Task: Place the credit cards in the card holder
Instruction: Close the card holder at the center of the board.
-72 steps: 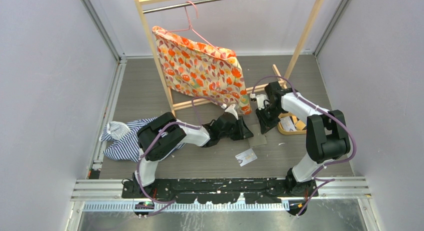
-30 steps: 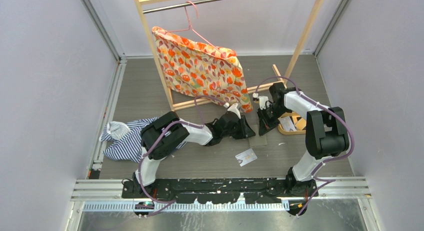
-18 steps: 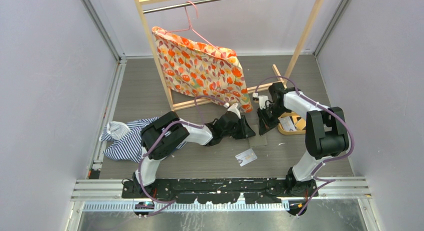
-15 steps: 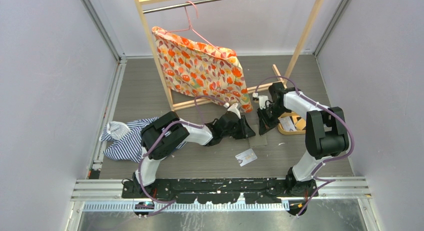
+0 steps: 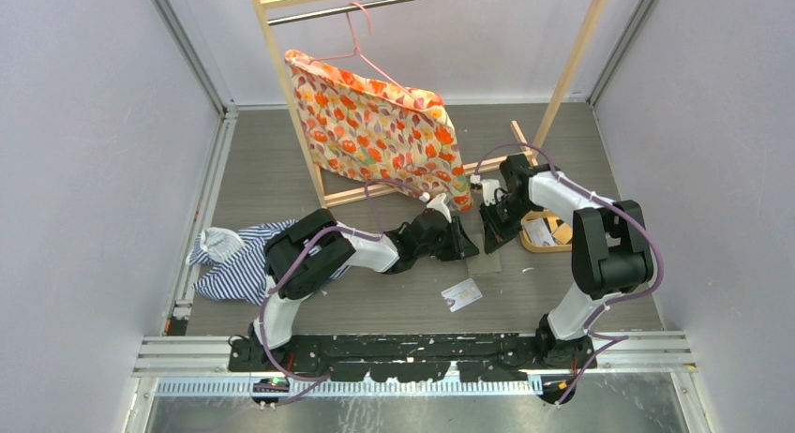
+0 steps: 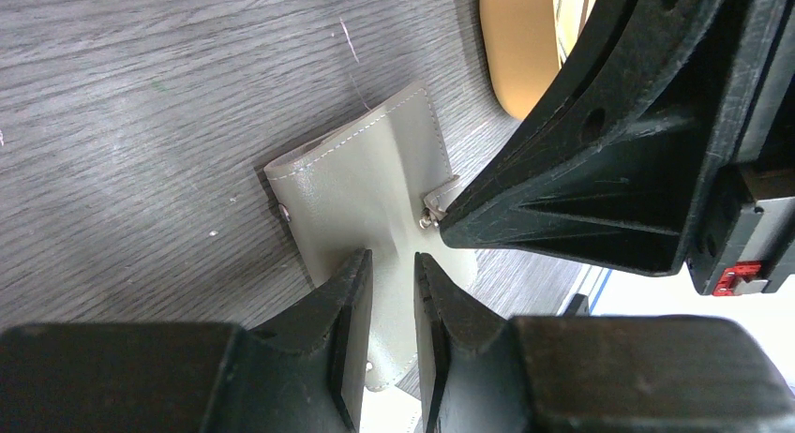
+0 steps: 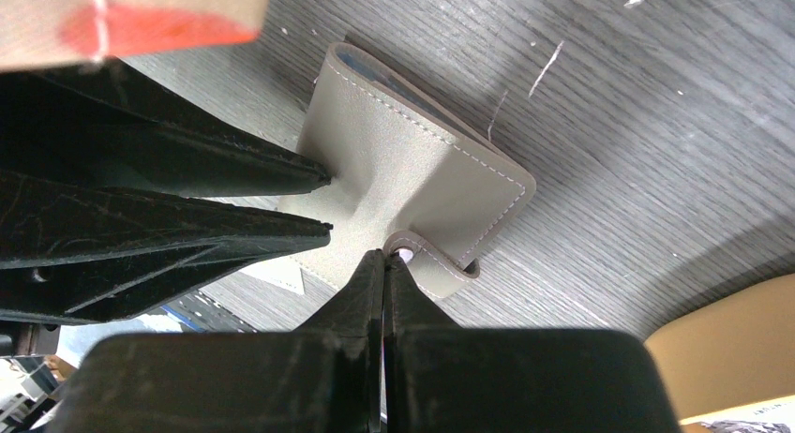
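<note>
The taupe card holder [image 5: 487, 262] lies folded on the table between both grippers, and also shows in the left wrist view [image 6: 361, 185] and the right wrist view [image 7: 412, 161]. My right gripper [image 7: 384, 255] is shut on its curled snap tab [image 7: 436, 264]; it also shows from above [image 5: 489, 240]. My left gripper [image 6: 394, 260] has its jaws a narrow gap apart, with the tips resting on the holder's cover; it also shows from above [image 5: 466, 242]. A white credit card [image 5: 461, 294] lies nearer the bases. More cards [image 5: 539, 231] lie in the tray. A white corner [image 7: 281, 274] shows at the holder's edge.
The oval tan wooden tray [image 5: 536, 248] sits just right of the right gripper. A wooden clothes rack [image 5: 281, 86] with a floral garment [image 5: 380, 124] stands behind. A striped cloth [image 5: 230, 264] lies at the left.
My right gripper has shifted slightly around the holder's tab and is now a little further left. My left arm, the holder and the white card have stayed put.
</note>
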